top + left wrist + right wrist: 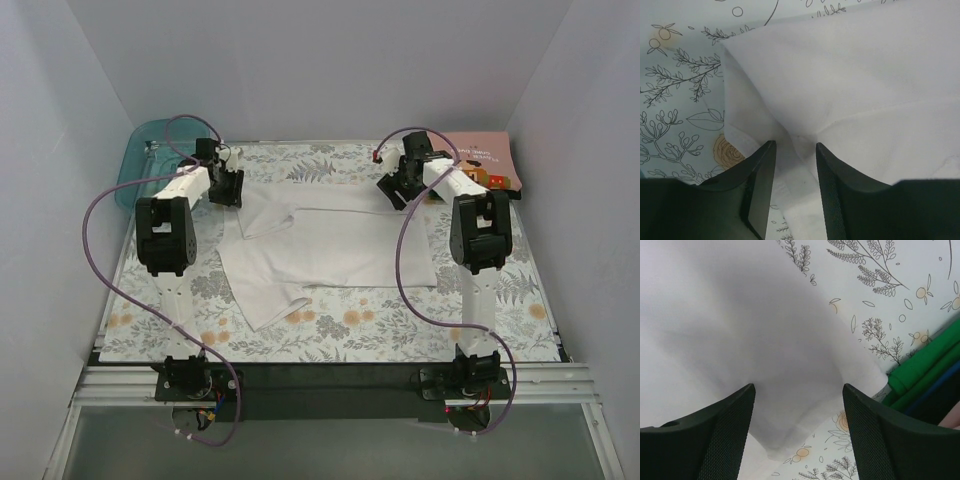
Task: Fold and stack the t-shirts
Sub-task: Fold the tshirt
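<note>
On my overhead feed, the translucent teal plastic tray (140,160) sits at the far left corner, just behind the left arm. Nothing lies between it and the cloth except the arm itself. At the far right corner lies the salmon-pink t-shirt (486,156), flat and squared. Its print is partly hidden behind the right arm. My right wrist camera shows green folded cloth (922,365) in rounded, stacked edges just beside the white fabric. I cannot tell whether they touch.

The white t-shirt (330,250) is spread across the middle of the floral tablecloth (330,325). It is thin, matte and softly creased, with one sleeve sticking out toward the near left. The tablecloth is smooth and pale, printed with line-drawn sprigs and orange blooms. Purple cables (100,215) loop loosely off both arms, and an aluminium rail (330,385) runs along the near edge.

The left gripper (795,145) is at the shirt's far left corner. Its black wedge fingers (760,190) stand a narrow gap apart, with a raised fold of white cloth running into the gap. I cannot tell whether the pads touch it. The right gripper (799,387) is over the far right corner, with its textured jaws spread wide above a sagging hump of fabric, gripping nothing.
</note>
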{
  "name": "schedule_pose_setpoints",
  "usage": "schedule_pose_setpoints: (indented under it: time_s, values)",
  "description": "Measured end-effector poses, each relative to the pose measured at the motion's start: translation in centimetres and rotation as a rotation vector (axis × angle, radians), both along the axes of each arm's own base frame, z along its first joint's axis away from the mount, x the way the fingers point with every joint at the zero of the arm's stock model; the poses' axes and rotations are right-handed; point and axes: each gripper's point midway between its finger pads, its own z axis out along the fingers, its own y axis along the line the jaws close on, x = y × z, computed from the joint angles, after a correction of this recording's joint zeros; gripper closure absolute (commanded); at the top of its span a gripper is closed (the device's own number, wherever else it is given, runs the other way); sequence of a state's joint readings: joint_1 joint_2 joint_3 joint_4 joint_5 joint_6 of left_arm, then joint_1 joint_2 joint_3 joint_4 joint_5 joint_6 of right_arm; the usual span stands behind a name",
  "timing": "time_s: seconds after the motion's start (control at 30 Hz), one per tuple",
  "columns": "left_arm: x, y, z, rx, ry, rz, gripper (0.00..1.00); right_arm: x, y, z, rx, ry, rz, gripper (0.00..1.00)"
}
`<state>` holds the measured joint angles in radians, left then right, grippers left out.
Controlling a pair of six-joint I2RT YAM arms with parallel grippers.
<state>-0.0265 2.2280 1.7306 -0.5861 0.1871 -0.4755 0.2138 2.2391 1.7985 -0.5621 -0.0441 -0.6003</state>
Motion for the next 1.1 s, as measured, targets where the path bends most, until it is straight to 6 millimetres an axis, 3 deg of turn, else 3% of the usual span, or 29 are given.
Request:
schedule_pose_setpoints:
  time_s: [0.1,0.2,0.37,0.43,0.53,0.7,0.77,0.87,1.1]
  values:
    - [-0.8,-0.2,0.6,-0.043,0.023,-0.033,0.55,-0.3,0.7,1.1,0.039,0.003,0.019,0.19]
    - [-2.5,-1.0,2.9,-0.098,0.014,-0.096,0.55,-2.3,1.3,3.5,0.086,0.003,0.050,0.21]
    - [-9.5,-3.1,10.9,-0.167,-0.102,-0.264,0.61,-8.5,1.4,10.5,0.136,-0.068,0.141,0.37]
    - [-12.9,-3.8,13.2,-0.178,-0.163,-0.340,0.64,-11.2,1.1,11.9,0.136,-0.093,0.178,0.42]
    - [-17.5,-4.4,12.9,-0.187,-0.169,-0.426,0.65,-15.1,0.5,10.2,0.112,-0.040,0.219,0.44]
    - [-24.2,-4.4,7.2,-0.204,-0.001,-0.486,0.64,-22.0,-1.3,3.0,0.016,0.183,0.271,0.45]
    - [-26.0,-4.3,6.1,-0.205,0.041,-0.503,0.63,-23.8,-2.0,1.4,-0.016,0.232,0.283,0.44]
    - [-27.2,-4.2,5.8,-0.186,0.037,-0.537,0.62,-24.9,-2.8,0.4,-0.057,0.248,0.298,0.44]
    - [-28.0,-3.7,5.0,-0.137,0.031,-0.572,0.62,-24.6,-3.7,-0.3,-0.111,0.215,0.306,0.45]
